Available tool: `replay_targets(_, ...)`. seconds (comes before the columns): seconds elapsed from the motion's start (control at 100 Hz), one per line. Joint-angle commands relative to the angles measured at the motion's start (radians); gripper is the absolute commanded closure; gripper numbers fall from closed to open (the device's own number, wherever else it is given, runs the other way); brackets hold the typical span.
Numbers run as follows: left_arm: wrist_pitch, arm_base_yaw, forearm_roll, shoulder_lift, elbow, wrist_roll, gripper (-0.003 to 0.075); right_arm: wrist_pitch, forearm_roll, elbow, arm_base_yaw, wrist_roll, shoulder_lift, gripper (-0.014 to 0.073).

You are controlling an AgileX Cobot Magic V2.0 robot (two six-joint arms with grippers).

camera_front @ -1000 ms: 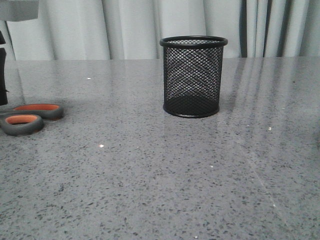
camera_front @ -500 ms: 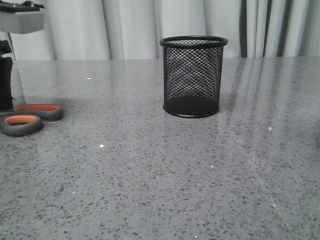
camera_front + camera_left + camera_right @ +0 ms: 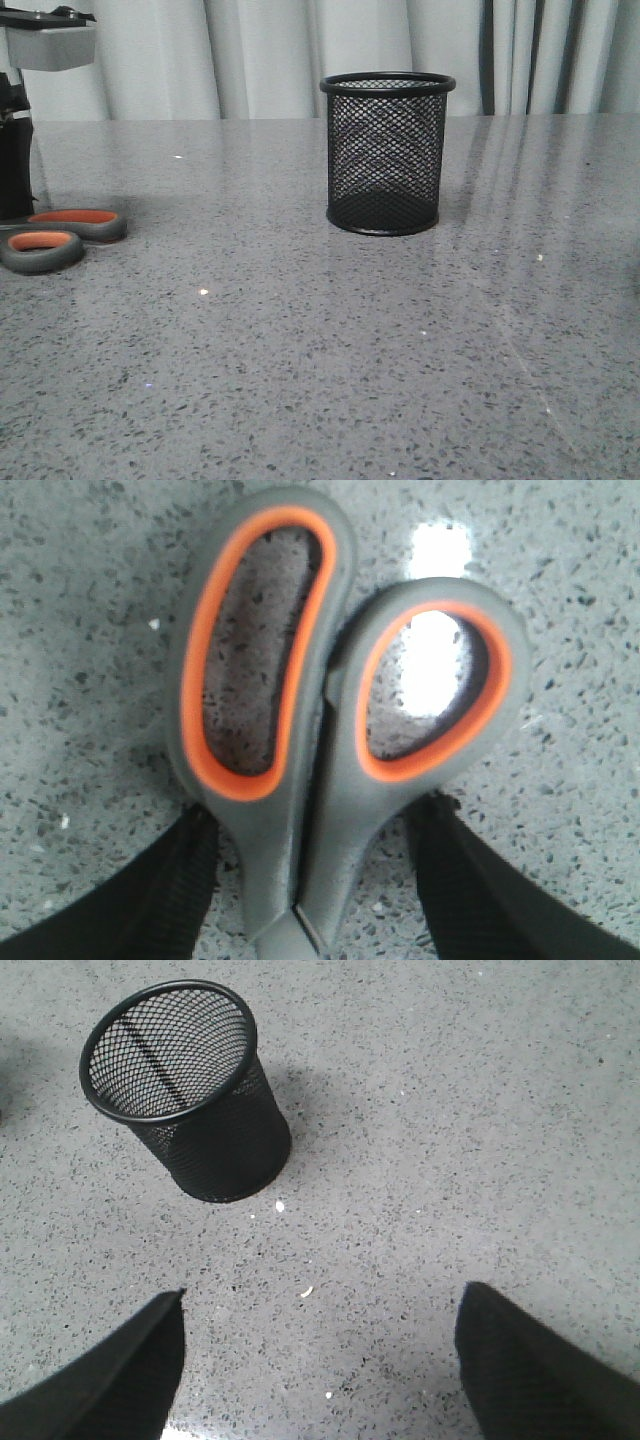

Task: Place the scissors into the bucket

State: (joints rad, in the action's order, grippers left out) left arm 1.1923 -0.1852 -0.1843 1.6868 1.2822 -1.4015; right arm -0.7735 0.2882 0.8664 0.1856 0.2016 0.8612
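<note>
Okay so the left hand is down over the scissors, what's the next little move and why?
Probably close the left hand on the scissors. Its fingers sit open on either side of the shank just below the handle loops, and the scissors lie flat on the table, with the bucket standing empty and apart.

Table (image 3: 300,360): you have a grey speckled stone-look top filling the lower part of the front view, glossy enough to carry pale streaks of reflection on your right.
Curtain (image 3: 260,55): behind the far edge of the table you see pale grey-white drapery hanging in vertical folds, with darker gaps between folds towards the right.
Specks (image 3: 307,1291): in the right wrist view you can pick out a few small white flecks lying on the table surface.
</note>
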Motion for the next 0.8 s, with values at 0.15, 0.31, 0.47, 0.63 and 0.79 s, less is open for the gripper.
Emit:
replay_targets(0.15, 0.015, -0.002, -0.031, -0.017, 0.017, 0.000, 0.0434, 0.063, 0.012, 0.036, 0.000, 0.011, -0.002, 0.0085)
replay_targets(0.31, 0.037, -0.002, -0.031, -0.017, 0.017, 0.000, 0.0629, 0.063, 0.012, 0.036, 0.000, 0.011, -0.002, 0.0085)
replay_targets(0.47, 0.062, -0.002, -0.031, -0.021, 0.019, 0.000, 0.0696, 0.061, 0.012, 0.036, 0.000, 0.011, -0.002, 0.0085)
replay_targets(0.63, 0.085, -0.002, -0.032, -0.041, 0.063, 0.005, 0.0698, 0.061, 0.012, 0.036, 0.000, 0.011, -0.002, 0.0085)
replay_targets(0.79, 0.085, -0.002, -0.079, -0.077, 0.155, 0.007, 0.0698, 0.061, 0.012, 0.036, 0.000, 0.011, -0.002, 0.0085)
